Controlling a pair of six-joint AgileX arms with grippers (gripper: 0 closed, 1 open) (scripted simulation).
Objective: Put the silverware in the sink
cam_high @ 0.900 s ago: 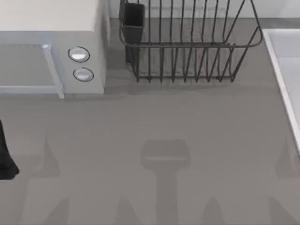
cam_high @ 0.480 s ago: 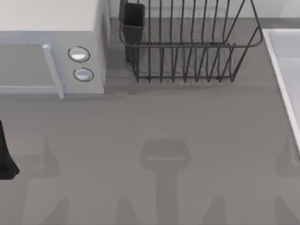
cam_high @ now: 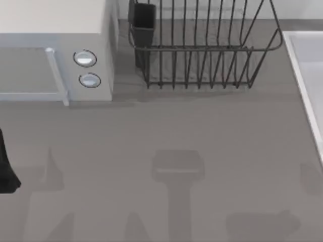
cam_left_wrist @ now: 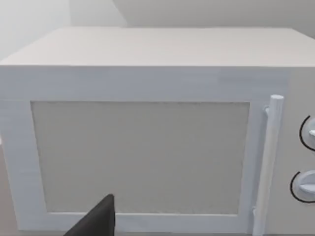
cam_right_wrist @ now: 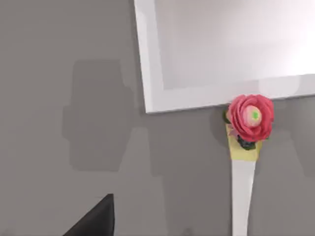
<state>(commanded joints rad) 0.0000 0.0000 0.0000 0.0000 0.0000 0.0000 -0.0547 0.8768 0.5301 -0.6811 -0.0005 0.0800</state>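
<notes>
The silverware [cam_right_wrist: 243, 191] is one piece with a white handle, a yellow neck and a red rose-shaped head. It lies flat on the grey table, its head just outside the corner of the sink [cam_right_wrist: 143, 59]. The sink's pale raised rim [cam_high: 299, 70] runs along the table's right edge. A dark part of my right gripper [cam_right_wrist: 96, 219] hangs above the bare table, off to the side of the silverware and apart from it. At the table's left edge is my left arm [cam_high: 5, 166], and its gripper [cam_left_wrist: 96, 221] faces the white appliance's door.
A white box appliance [cam_high: 55, 55] with two round knobs fills the back left. A dark wire dish rack [cam_high: 202, 50] with a dark cup [cam_high: 143, 22] stands at the back middle. The grey table [cam_high: 176, 126] stretches between them and the sink.
The shadow at the table's front right has shifted and changed shape. The left arm and the things on the table have not moved.
</notes>
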